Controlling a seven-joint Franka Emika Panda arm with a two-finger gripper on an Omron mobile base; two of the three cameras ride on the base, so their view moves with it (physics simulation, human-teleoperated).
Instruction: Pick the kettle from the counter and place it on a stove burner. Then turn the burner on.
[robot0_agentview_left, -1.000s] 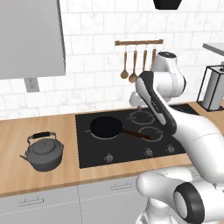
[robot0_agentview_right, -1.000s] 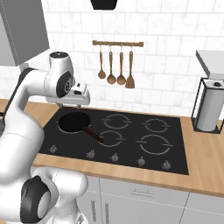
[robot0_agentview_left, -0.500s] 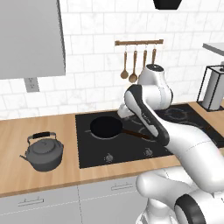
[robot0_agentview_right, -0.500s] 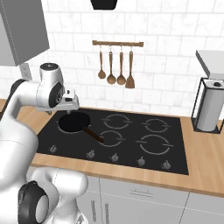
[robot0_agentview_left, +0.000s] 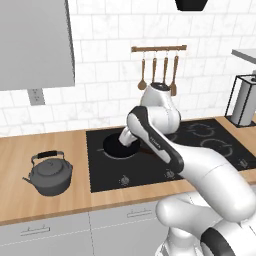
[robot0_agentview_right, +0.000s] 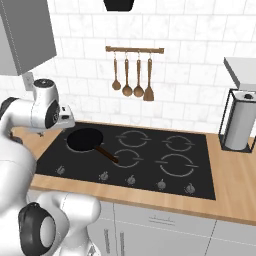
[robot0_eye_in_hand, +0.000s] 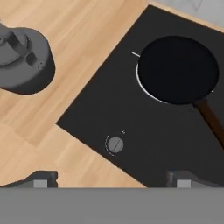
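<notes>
Below end effector (robot0_eye_in_hand: 111, 179): cooktop corner, one knob (robot0_eye_in_hand: 115, 144). End effector released, empty, fingers spread wide for handle. Kettle (robot0_eye_in_hand: 21, 61) off to upper left on tabletop (robot0_eye_in_hand: 83, 30), well apart. Pan (robot0_eye_in_hand: 178, 70) occupies burner ahead-right; free burner needed.

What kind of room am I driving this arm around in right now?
A home-style kitchen, rendered. A black glass cooktop is set into a wood-plank counter, wooden utensils hang on a rail against white wall tile, and a kettle sits on the counter.
</notes>
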